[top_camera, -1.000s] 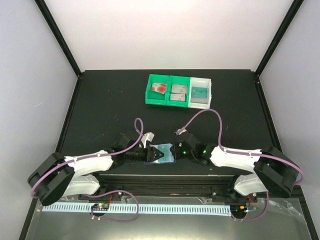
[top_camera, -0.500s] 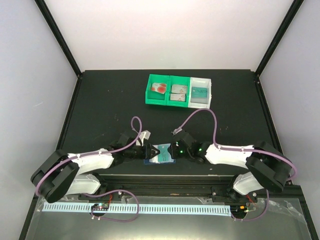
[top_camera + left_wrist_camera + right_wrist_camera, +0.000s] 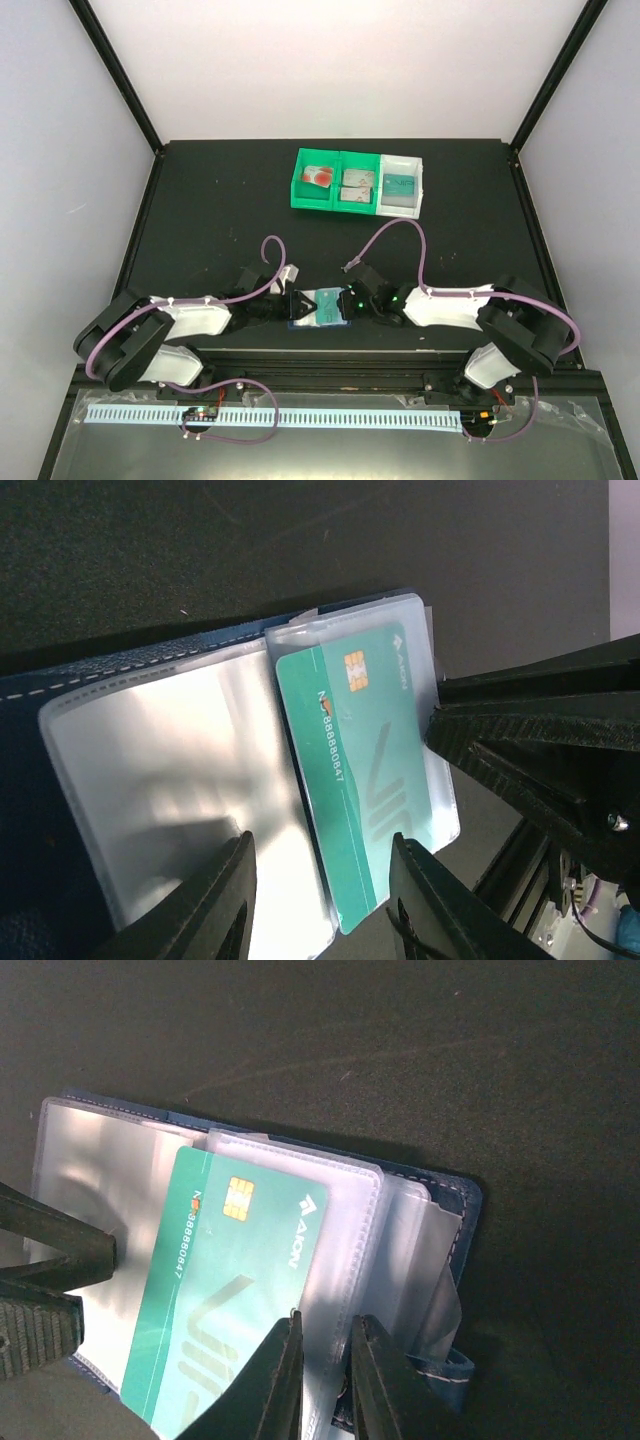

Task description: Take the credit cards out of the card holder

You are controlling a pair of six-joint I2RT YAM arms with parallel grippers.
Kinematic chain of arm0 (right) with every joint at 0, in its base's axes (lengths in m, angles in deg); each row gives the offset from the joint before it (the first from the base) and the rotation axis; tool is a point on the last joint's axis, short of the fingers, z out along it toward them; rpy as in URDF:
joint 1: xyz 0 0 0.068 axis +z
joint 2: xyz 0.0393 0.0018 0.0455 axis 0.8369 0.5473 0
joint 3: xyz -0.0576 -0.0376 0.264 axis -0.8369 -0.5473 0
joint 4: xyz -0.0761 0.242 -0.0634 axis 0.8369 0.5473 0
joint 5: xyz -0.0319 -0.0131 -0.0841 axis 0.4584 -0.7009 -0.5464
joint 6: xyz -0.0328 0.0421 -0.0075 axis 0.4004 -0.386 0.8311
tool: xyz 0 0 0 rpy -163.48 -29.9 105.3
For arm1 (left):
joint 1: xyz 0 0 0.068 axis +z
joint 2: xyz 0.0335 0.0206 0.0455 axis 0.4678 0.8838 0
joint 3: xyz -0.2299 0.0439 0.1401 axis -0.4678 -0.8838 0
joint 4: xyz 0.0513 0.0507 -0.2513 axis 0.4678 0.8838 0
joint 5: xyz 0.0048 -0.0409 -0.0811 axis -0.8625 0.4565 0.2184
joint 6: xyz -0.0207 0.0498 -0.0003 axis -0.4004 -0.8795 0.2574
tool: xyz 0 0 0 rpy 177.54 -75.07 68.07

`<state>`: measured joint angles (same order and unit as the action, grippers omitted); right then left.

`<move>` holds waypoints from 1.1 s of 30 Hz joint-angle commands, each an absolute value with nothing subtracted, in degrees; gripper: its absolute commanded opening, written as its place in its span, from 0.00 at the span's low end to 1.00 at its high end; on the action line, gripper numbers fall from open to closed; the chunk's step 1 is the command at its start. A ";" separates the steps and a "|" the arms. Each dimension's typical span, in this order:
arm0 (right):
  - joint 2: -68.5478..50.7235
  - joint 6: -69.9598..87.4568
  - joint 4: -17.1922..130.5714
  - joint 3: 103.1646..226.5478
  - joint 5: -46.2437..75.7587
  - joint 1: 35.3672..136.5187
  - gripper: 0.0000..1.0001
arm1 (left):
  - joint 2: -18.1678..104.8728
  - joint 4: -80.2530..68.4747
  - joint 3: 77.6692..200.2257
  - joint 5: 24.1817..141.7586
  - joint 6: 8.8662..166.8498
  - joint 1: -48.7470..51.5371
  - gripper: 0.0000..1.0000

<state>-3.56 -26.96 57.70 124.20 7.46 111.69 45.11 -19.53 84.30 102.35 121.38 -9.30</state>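
Teal card (image 3: pixel 360 780) jutted askew; we had drawn both arms onto the card holder (image 3: pixel 150 750), left pincer (image 3: pixel 320 880) wide, right pincer (image 3: pixel 325 1350) nipping its sleeve edge, so extraction seemed close.

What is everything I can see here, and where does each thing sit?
table: one, black, under everything.
green trays: two, joined, far middle of the table.
white tray: one, just right of the green ones.
red-circle card: one, white, in the left green tray.
greyish cards: two, in the right green tray.
tray teal card: one, in the white tray.
card holder: one, navy with clear pockets, open at the near edge between the grippers.
holder teal card: one, partly out of a clear pocket.
left arm, right arm: white and black, near edge.
left gripper: black, open over the holder.
right gripper: black, fingers close together at the pocket's edge; grip unclear.
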 commanded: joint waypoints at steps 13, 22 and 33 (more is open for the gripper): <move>-1.66 -27.98 56.10 122.15 8.61 111.46 0.11 | 55.04 -36.89 82.92 108.15 129.56 -8.89 0.29; -1.80 -28.03 55.81 121.83 8.20 111.48 0.11 | 53.62 -36.49 82.05 107.07 129.18 -8.90 0.10; -0.76 -27.60 56.21 122.27 7.87 111.42 0.10 | 49.86 -33.26 80.69 106.20 128.26 -7.61 0.01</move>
